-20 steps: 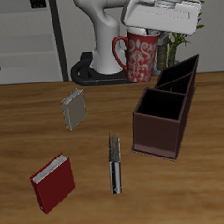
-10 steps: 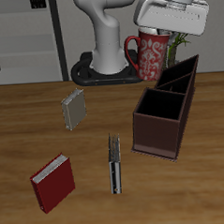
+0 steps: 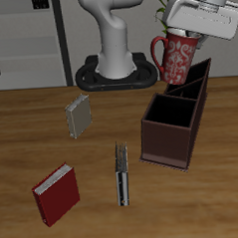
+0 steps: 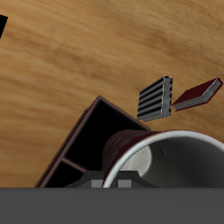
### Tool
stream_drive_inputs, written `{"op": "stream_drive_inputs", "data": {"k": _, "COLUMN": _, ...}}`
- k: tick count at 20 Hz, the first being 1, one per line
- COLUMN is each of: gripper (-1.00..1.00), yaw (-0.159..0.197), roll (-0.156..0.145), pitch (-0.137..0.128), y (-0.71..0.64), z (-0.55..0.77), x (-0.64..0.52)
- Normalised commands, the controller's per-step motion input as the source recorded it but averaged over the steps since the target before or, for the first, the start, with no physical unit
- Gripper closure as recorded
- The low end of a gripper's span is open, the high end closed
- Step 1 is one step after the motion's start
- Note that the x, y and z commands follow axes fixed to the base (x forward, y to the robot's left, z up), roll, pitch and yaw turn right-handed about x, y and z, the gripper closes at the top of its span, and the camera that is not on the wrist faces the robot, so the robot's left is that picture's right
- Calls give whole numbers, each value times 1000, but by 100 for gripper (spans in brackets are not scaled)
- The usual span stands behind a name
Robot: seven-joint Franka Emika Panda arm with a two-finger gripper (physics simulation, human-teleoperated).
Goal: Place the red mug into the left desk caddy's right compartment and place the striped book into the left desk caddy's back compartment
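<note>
My gripper (image 3: 186, 32) is clamped on the rim of the red mug (image 3: 177, 58), which hangs upright beneath it in the air, handle turned toward the robot's base. The fingers themselves are mostly hidden by the hand's housing, so I read the hold only from the mug hanging clear of the table. In my wrist view the mug's white inside (image 4: 179, 162) fills the foreground right under me. The left desk caddy (image 3: 178, 122) stands on the table below and just in front of the mug; its far end lies almost under it. The striped book (image 3: 121, 174) stands upright well forward of my gripper, near the table's front edge. A grey book (image 3: 79, 115) stands farther off to the side, and a red book (image 3: 58, 193) lies beyond it.
</note>
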Motion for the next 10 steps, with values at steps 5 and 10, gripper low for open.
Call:
{"op": "stream_drive_inputs", "data": {"k": 5, "gripper": 100, "yaw": -9, "roll": 10, "pitch": 1, "y": 134, "z": -7, "x": 131}}
{"op": "stream_drive_inputs", "data": {"k": 10, "gripper": 100, "yaw": -4, "roll": 29, "pitch": 15, "y": 42, "z": -139, "x": 143}}
